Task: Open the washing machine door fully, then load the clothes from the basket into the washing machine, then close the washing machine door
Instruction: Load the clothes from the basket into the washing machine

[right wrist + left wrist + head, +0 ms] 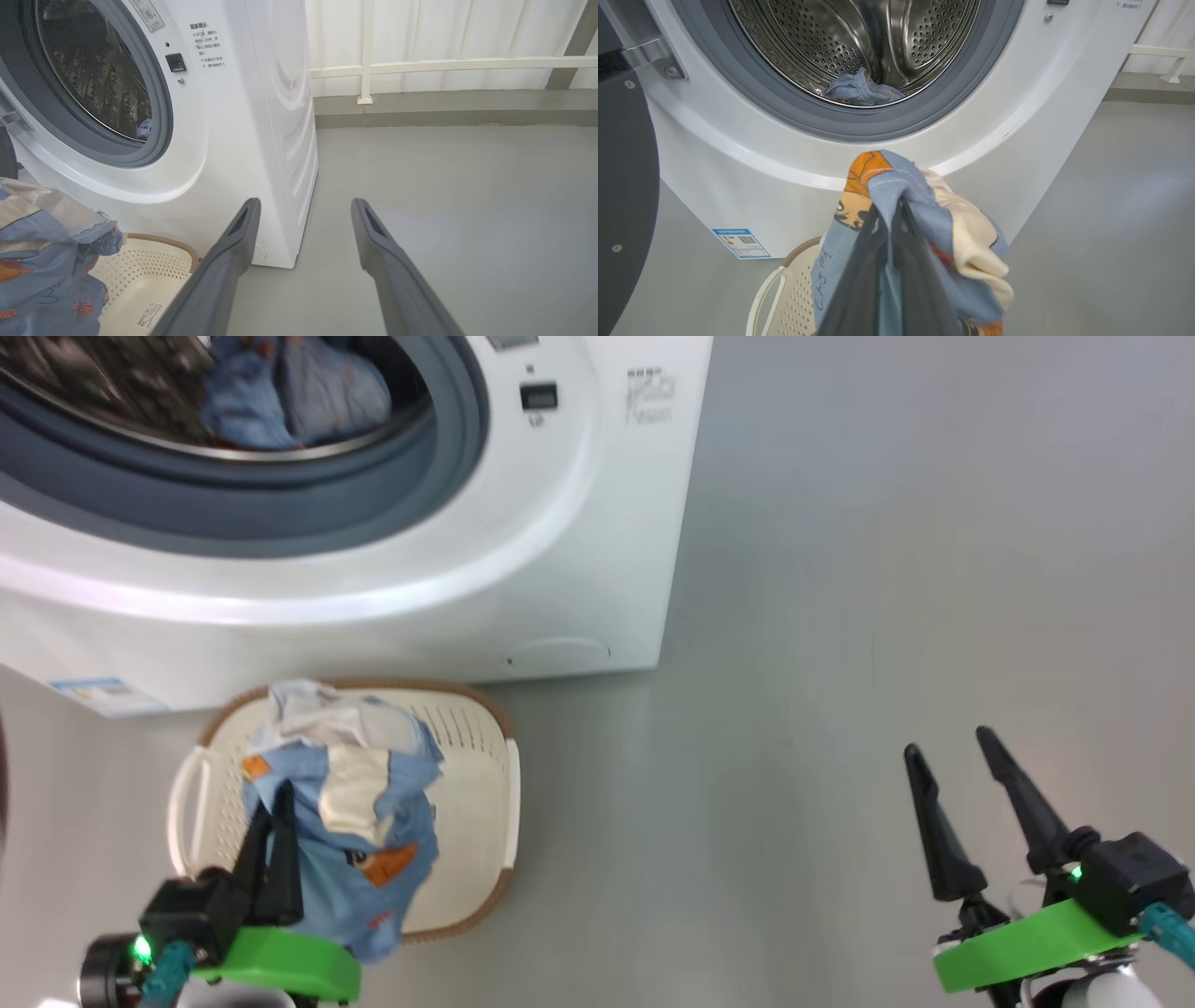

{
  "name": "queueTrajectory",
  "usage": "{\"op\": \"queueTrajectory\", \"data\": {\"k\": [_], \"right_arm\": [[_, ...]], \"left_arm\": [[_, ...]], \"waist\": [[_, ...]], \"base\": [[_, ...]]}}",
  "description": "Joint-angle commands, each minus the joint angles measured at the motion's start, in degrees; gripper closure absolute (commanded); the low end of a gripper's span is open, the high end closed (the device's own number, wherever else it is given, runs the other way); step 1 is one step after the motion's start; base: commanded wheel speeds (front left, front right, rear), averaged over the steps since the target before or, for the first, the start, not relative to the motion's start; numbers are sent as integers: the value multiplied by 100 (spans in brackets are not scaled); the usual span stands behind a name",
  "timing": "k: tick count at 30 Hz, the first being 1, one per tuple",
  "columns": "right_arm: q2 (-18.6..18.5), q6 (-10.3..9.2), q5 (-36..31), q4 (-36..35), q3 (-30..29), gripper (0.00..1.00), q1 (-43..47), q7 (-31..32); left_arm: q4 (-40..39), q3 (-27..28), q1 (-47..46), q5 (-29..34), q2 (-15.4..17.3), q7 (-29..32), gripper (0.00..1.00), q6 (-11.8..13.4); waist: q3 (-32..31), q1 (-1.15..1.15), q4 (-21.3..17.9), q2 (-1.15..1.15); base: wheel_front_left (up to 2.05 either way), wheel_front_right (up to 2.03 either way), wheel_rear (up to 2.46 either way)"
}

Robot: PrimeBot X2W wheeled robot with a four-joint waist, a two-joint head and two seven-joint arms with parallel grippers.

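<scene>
Left wrist view: clothes [924,205] tight in left pincer [896,207], above basket [791,291].

The washing machine's [560,569] round mouth stands open and unblocked, a blue garment [280,401] lying low in the drum; the swung-out door [621,163] walls off its left side. The clothes [373,831] pinched in the left end effector [280,795] hang over the basket [476,784], which stands just before the machine's front, below the mouth. Rightward the grey floor [840,663] lies free around the spread right end effector [948,744], up to a white railing [420,63].
</scene>
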Motion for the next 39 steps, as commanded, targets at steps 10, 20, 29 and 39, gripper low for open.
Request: {"op": "queueTrajectory", "data": {"k": [10,20,29,39], "right_arm": [[127,50,-83,-81,296,0,410,96],[245,50,-122,-162,318,0,636,187],[287,50,-134,-209,321,0,694,208],[279,50,-132,-213,333,0,674,204]], "left_arm": [[-301,76,607,103,132,-53,100,-127],[-503,22,911,38,211,71,100,-141],[-633,-30,986,-14,216,147,100,-93],[-694,-79,961,-65,218,162,100,-44]], "waist": [[-1257,1,55,0],[-1596,1,20,0],[-1612,1,8,0],[-1578,1,1,0]], "base": [[0,0,0],[0,0,0],[0,0,0],[0,0,0]]}}
